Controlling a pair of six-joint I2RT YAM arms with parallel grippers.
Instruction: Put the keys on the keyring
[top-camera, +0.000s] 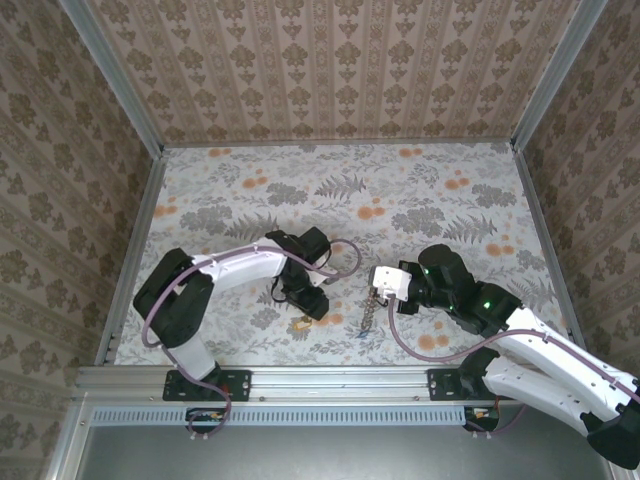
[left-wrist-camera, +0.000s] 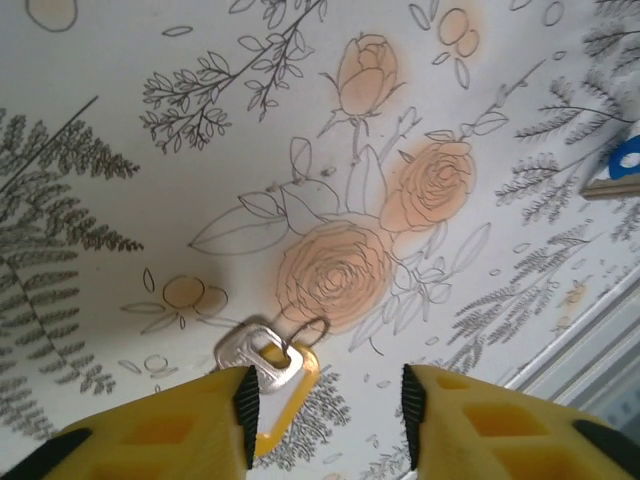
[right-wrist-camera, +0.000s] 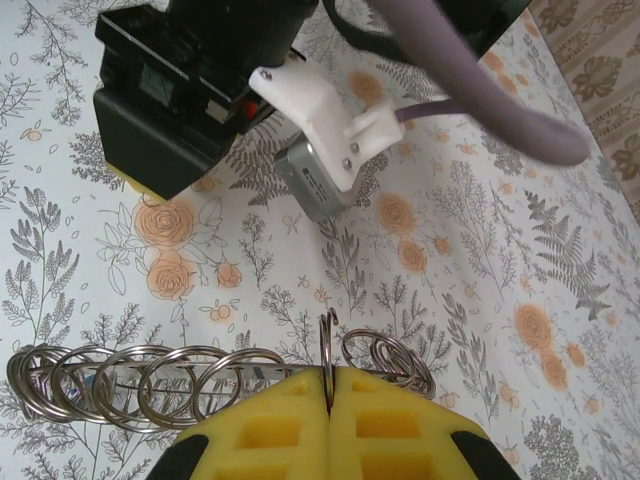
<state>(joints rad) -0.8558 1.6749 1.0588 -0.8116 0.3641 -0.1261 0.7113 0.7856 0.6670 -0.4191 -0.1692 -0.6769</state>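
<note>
A key with a yellow head (left-wrist-camera: 268, 362) and a small wire loop lies flat on the flowered table, below my left gripper (left-wrist-camera: 330, 402). That gripper is open and hangs low over the key (top-camera: 300, 322). The blue tag at the end of the keyring shows off to the right. My right gripper (right-wrist-camera: 329, 388) is shut on one upright ring of the keyring (right-wrist-camera: 328, 350), a silvery string of wire rings trailing to both sides. Seen from above, the keyring (top-camera: 371, 310) dangles below the right gripper (top-camera: 383, 283), a short way right of the left gripper (top-camera: 308, 300).
The table (top-camera: 400, 190) has a floral cloth and patterned walls on three sides. A metal rail (top-camera: 330, 378) runs along the near edge, close to the key. The left arm's black wrist and purple cable (right-wrist-camera: 470, 110) hang just beyond the keyring.
</note>
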